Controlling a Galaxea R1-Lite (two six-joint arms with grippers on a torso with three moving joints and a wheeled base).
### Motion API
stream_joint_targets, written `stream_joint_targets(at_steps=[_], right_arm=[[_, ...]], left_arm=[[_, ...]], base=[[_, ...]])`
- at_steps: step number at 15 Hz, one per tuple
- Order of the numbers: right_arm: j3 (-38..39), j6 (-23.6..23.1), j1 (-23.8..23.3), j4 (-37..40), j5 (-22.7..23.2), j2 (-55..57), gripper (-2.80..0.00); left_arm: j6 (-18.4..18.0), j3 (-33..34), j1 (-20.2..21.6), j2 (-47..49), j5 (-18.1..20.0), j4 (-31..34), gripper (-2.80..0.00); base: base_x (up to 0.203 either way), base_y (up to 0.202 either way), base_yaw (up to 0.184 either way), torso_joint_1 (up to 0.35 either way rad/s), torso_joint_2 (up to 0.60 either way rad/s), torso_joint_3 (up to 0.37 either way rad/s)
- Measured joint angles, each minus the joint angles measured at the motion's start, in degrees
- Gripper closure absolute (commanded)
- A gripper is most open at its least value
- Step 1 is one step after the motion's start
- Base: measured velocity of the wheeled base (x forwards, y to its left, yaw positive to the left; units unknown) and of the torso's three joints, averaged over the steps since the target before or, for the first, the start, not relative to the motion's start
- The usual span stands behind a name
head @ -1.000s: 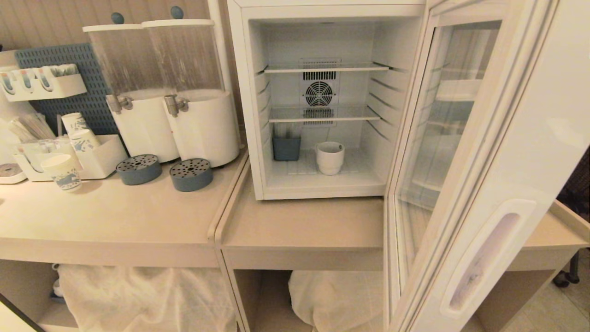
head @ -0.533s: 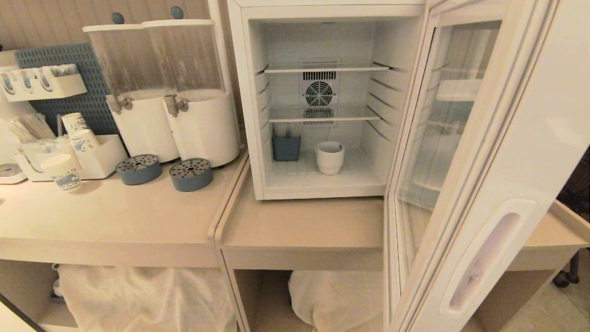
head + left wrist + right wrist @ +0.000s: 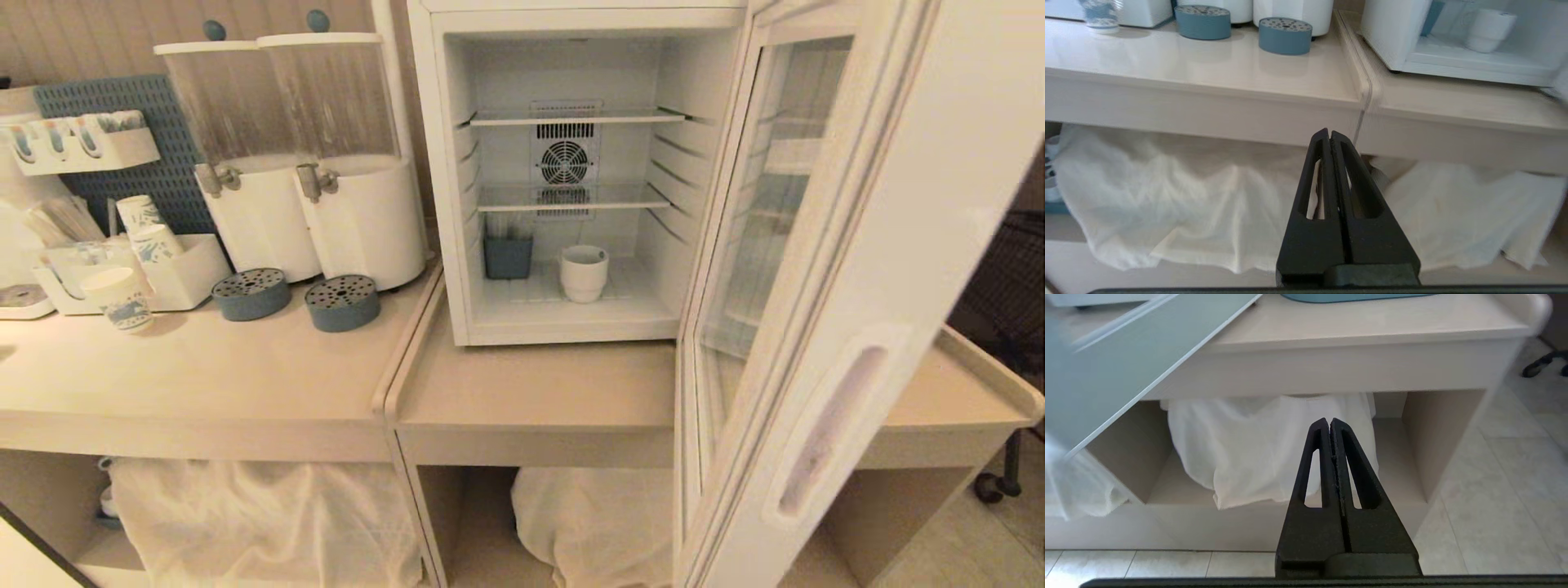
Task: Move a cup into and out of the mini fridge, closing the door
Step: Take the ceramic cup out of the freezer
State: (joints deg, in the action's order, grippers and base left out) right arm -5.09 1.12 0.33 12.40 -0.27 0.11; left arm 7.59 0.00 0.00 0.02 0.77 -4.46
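Mini fridge [image 3: 445,180] standing on the counter [image 3: 531,392], door [image 3: 882,269] swinging wide at 3 o'clock; cup [image 3: 584,273] sitting on the fridge floor, blue bin [image 3: 507,256] at its 9 o'clock; left gripper [image 3: 1329,132] and right gripper [image 3: 1329,421] both hanging below counter level, fingers pressed together, holding nothing.

The mini fridge [image 3: 563,175] stands on the counter [image 3: 531,384] with the door [image 3: 824,327] swung wide open at 3 o'clock of it. On the fridge floor sits the cup [image 3: 584,273], upright, under the lower wire shelf [image 3: 571,198]; a blue container [image 3: 507,256] stands near it at 9 o'clock, apart. At 9 o'clock of the fridge stand two drink dispensers [image 3: 314,163], with two blue drip trays [image 3: 298,298] before them and paper cups [image 3: 122,298] further that way.
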Motion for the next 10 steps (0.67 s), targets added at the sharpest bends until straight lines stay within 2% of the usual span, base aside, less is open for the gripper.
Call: stream_joint_targets(at_steps=[4, 10], right_arm=[[0.0, 0.01, -0.01, 0.06, 0.01, 0.0, 0.0], [0.0, 0.02, 0.01, 0.11, 0.0, 0.0, 0.0]], left_arm=[[0.0, 0.0, 0.0, 0.0, 0.0, -0.2, 0.0], [-0.05, 0.0, 0.0, 0.0, -0.04, -0.22, 0.0]], base=[[-0.169, 0.0, 0.001, 0.001, 0.0, 0.004], [0.0, 0.0, 0.0, 0.0, 0.0, 0.0]])
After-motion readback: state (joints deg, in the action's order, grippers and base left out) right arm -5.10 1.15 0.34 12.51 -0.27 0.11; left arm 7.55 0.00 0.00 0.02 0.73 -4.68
